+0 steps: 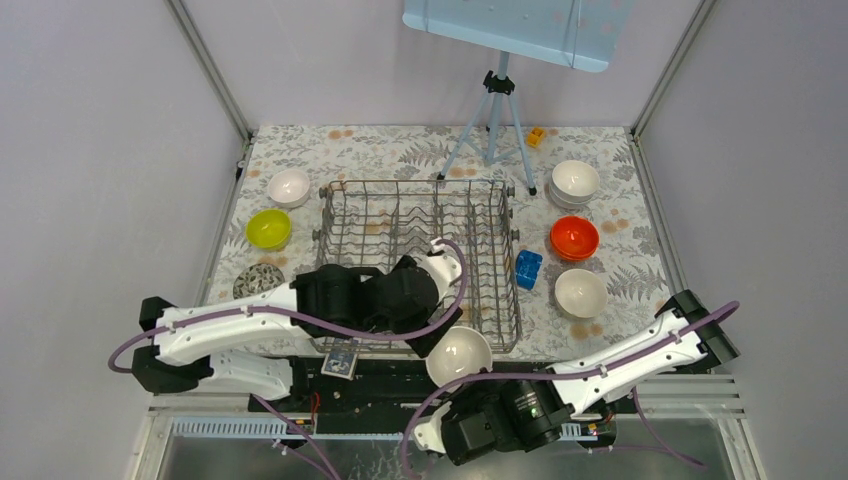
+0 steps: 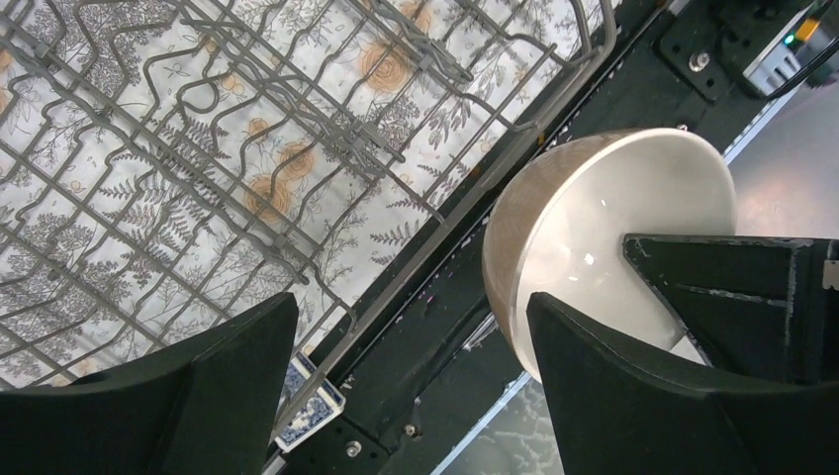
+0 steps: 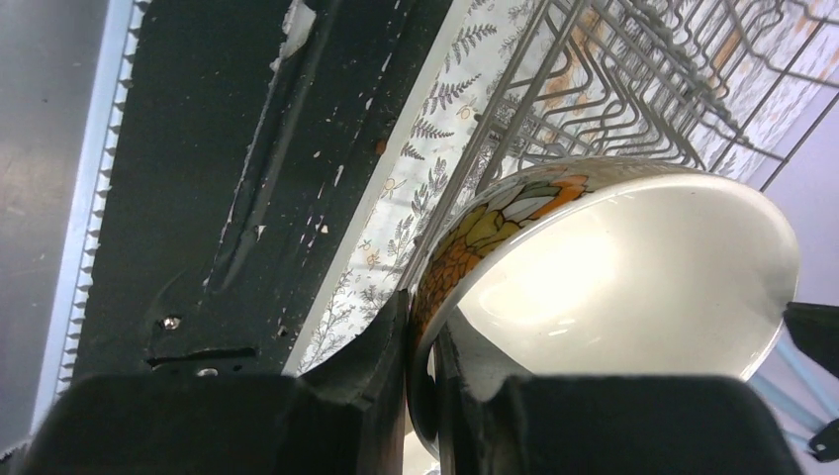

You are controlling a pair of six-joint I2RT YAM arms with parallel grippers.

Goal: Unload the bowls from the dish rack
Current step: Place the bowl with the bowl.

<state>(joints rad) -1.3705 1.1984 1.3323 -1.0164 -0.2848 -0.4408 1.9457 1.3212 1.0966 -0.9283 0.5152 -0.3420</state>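
Right claw (image 3: 420,327): clamped on the rim of 1 bowl (image 3: 613,277), white inside, floral outside, with 1 finger inside and 1 outside; the bowl is tilted.
Dish rack (image 1: 420,183): directly ahead of this claw, its near wall just past the held bowl.
Left claw (image 2: 411,327): fingers wide apart over the rack's near edge, the held bowl just beside 1 finger.
Ahead and right of the right claw: white bowl (image 1: 580,292), orange-red bowl (image 1: 574,237).
Ahead and left of the left claw: lime-yellow bowl (image 1: 268,228).
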